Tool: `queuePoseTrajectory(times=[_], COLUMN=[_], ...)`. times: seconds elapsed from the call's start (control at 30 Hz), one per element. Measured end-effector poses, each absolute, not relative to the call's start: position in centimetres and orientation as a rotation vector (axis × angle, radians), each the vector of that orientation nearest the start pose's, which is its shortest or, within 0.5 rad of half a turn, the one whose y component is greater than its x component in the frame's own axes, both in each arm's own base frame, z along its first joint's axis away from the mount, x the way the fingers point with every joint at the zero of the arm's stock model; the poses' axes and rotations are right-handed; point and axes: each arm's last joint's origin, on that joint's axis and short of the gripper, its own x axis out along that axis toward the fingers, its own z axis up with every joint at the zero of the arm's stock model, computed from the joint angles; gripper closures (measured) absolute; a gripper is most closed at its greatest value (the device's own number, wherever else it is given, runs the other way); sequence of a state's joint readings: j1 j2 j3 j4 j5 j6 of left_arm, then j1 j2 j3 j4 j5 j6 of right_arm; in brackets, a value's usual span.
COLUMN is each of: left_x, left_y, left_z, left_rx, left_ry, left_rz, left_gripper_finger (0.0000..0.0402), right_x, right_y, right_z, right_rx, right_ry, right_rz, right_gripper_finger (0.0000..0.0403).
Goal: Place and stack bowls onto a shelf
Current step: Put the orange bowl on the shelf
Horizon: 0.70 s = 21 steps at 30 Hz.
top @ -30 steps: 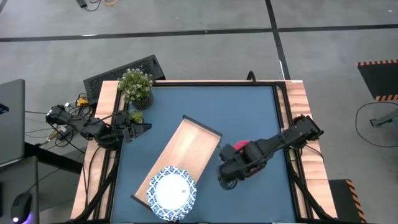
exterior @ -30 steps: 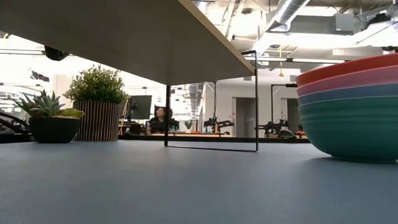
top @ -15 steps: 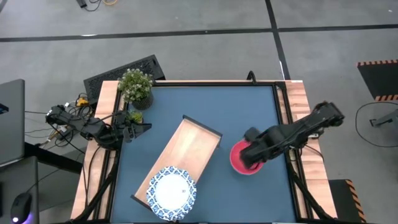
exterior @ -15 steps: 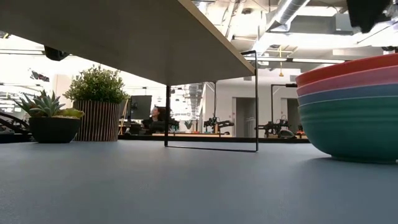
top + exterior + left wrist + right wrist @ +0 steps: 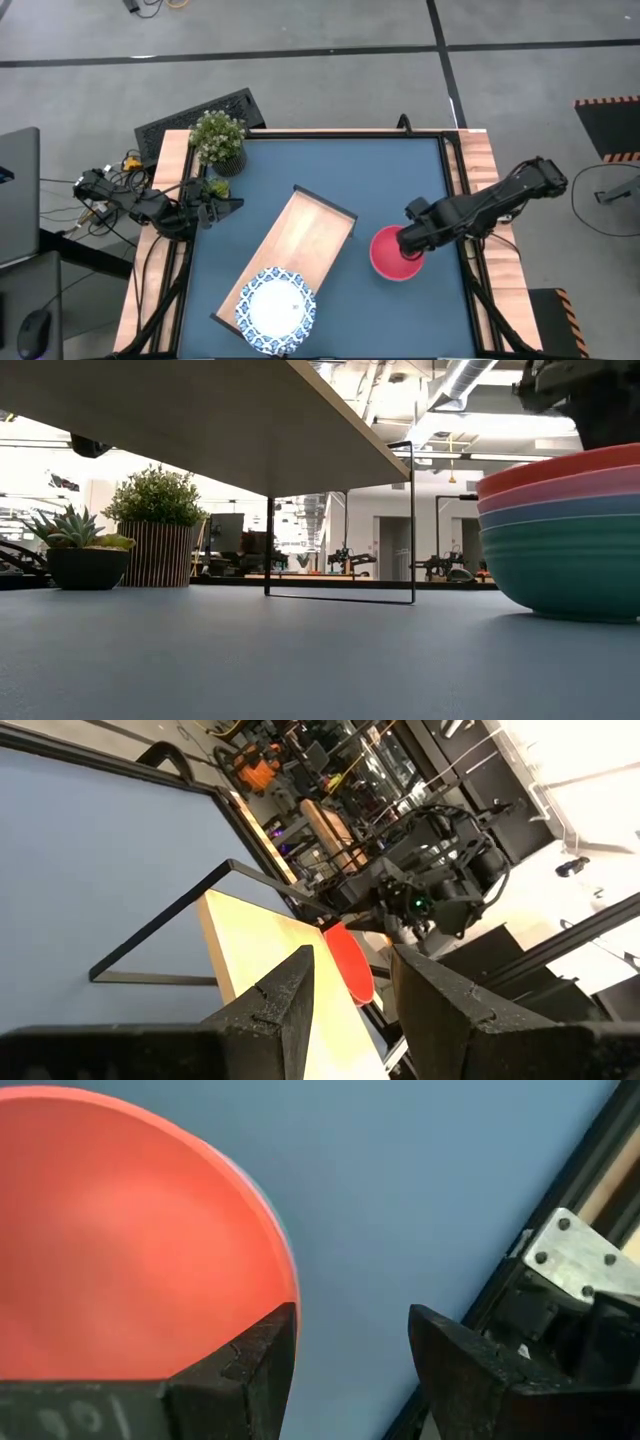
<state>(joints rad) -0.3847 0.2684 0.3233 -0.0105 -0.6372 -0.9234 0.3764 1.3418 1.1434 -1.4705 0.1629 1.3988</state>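
Observation:
A stack of bowls, red on top, then pink, grey-blue and teal, rests by its base on the blue table right of the shelf. A blue-and-white bowl sits on the near end of the shelf. My right gripper hangs open, pointing down, just above the right rim of the red bowl; one finger is over the bowl's inside, the other outside it. My left gripper waits open at the table's left edge.
Two potted plants stand at the far left corner of the table. The shelf is raised on a thin dark frame, with room beneath it. Bare blue tabletop lies beyond the stack; the table's wooden right rail is close.
My right gripper has moved from beside the shelf's right edge toward the table's right and far edges, over the red bowl, and come down toward that bowl's right rim. The bowls and the shelf have stayed put.

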Motion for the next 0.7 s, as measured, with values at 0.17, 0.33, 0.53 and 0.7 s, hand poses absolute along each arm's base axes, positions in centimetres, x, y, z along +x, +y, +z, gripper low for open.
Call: queuePoseTrajectory(times=[0.17, 0.33, 0.53, 0.7], left_x=[9.7, 9.7, 9.7, 9.7], left_y=[-2.1, -2.1, -2.1, -2.1], left_z=[25.1, 25.1, 25.1, 25.1], left_rx=[-0.947, -0.948, -0.948, -0.948], left_ry=[-0.155, -0.155, -0.155, -0.156], left_rz=[0.219, 0.219, 0.219, 0.221], left_gripper_finger=[0.0281, 0.0281, 0.0281, 0.0281], right_x=[19.7, 20.1, 20.2, 20.4], right_y=[6.5, 6.1, 5.6, 5.3], right_z=[26.5, 25.8, 25.4, 25.3], right_rx=[0.66, 0.661, 0.668, 0.67], right_ry=[1.333, 1.328, 1.358, 1.378], right_rz=[-0.889, -0.854, -0.851, -0.809], right_gripper_finger=[0.0185, 0.0198, 0.0233, 0.0304])
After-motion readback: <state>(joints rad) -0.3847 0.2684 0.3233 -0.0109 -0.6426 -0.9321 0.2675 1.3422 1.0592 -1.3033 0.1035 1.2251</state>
